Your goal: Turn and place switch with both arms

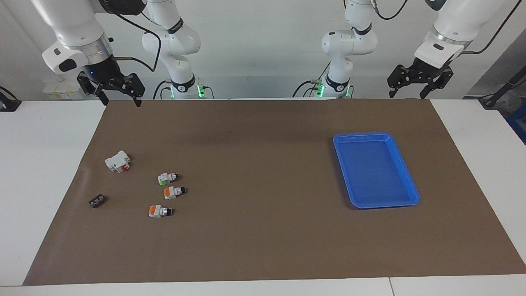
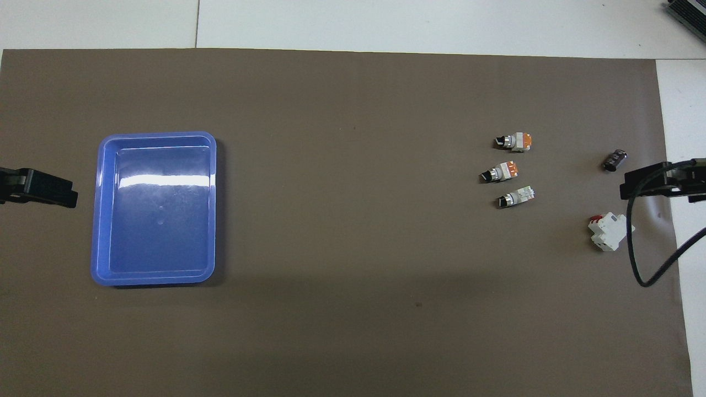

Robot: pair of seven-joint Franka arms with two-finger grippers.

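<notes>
Green-ended, the switch (image 1: 168,177) lies on the table's brown mat (image 1: 263,230) toward our right arm's end. Our right hand (image 1: 119,95) and left hand (image 1: 411,88) hang open above the mat's right and left ends, holding nothing.

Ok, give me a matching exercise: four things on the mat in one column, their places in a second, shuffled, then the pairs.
Things:
1. green-ended switch
2. blue tray
3. white block with red part
4. small dark part

Places:
A. toward the left arm's end of the table
B. nearest the robots of the three switches
C. farther from the robots than the white block
D. nearer the robots than all three switches

Pairs: 1-B, 2-A, 3-D, 4-C
</notes>
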